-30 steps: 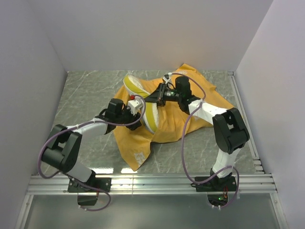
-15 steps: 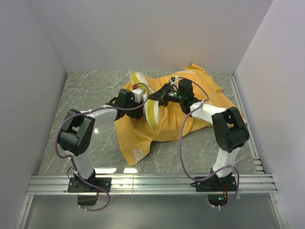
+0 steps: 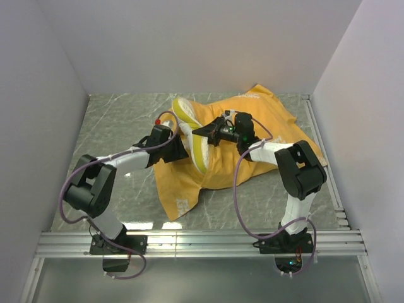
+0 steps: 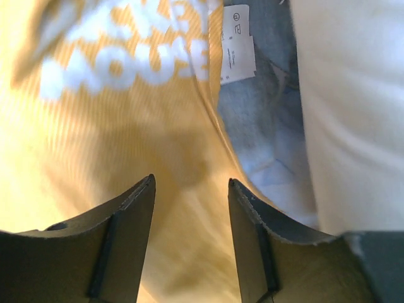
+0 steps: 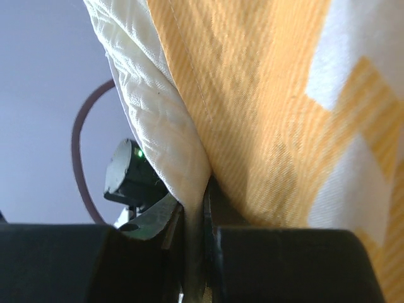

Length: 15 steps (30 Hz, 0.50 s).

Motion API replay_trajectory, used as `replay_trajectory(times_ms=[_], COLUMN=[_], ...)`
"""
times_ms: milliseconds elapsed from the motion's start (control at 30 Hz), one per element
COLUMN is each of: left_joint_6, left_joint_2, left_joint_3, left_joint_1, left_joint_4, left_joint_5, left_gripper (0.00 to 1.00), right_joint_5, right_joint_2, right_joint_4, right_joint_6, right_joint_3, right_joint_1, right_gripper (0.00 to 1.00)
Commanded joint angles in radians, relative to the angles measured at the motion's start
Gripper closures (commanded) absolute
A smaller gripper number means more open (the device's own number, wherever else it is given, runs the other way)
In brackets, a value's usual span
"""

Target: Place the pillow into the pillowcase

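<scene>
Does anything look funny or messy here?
Yes. The pillow stands tilted on its edge, not flat, with much of it outside the pillowcase. The pillowcase is rumpled and lies crooked on the table. The right gripper pinches the pillow's edge; the left gripper hangs open over the pillowcase.

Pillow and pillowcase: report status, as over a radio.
Left gripper open, empty, over pillowcase. Right gripper shut on pillow edge. Pillow not yet fully inside pillowcase.

A grey marbled tabletop point(image 3: 113, 126) sits inside a plain white booth, enclosed by a back wall point(image 3: 202, 44), a left wall point(image 3: 31, 113) and a right wall point(image 3: 372, 95). Aluminium rails point(image 3: 202, 241) cross the near edge, and a side rail point(image 3: 323, 148) runs down the right. Pale glare point(image 3: 136, 225) lies near the front.
</scene>
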Motion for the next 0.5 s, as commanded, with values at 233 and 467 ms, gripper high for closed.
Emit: replay_trajectory(times_ms=[233, 467], left_joint_6=[-0.272, -0.253], left_joint_2=[0.005, 0.125], left_joint_3=[0.032, 0.150], left_joint_1=[-0.036, -0.072], left_joint_4=[0.067, -0.059], left_joint_5=[-0.127, -0.266], left_gripper=[0.50, 0.49], right_joint_5=[0.025, 0.030], right_joint_2=[-0.021, -0.040], right_joint_4=[0.293, 0.299], right_joint_6=[0.217, 0.244], right_joint_3=[0.000, -0.009], right_joint_1=[0.045, 0.063], right_gripper=[1.00, 1.00])
